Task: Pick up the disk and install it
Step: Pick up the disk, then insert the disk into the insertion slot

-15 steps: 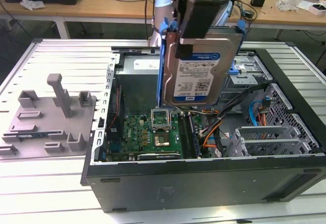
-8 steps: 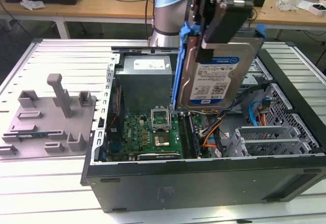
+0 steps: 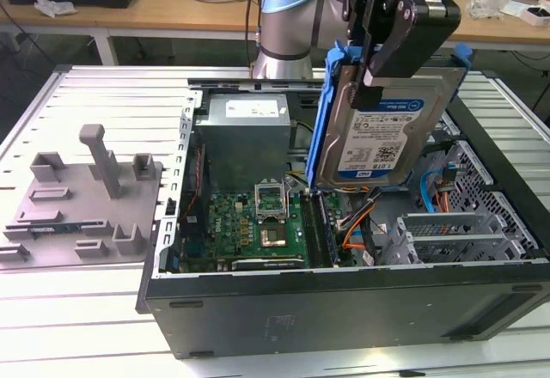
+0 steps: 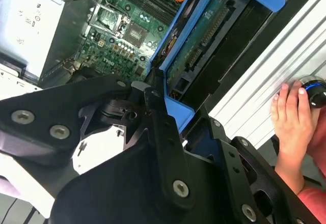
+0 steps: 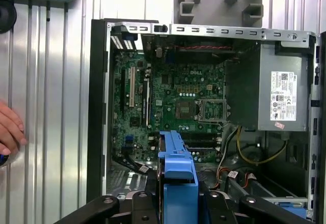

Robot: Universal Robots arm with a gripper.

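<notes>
Now my gripper point(image 3: 371, 82) clamps the disk point(image 3: 391, 142) by its top edge, holding it upright above the open case point(image 3: 344, 309), beside the board point(image 3: 258, 215), presumably so it clears the walls and cables point(image 3: 357, 223).

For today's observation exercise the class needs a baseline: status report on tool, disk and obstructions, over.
Tool shut on the disk, held upright. Disk above the open computer case, not seated. Person's hand beside the case, clear of the disk.
</notes>
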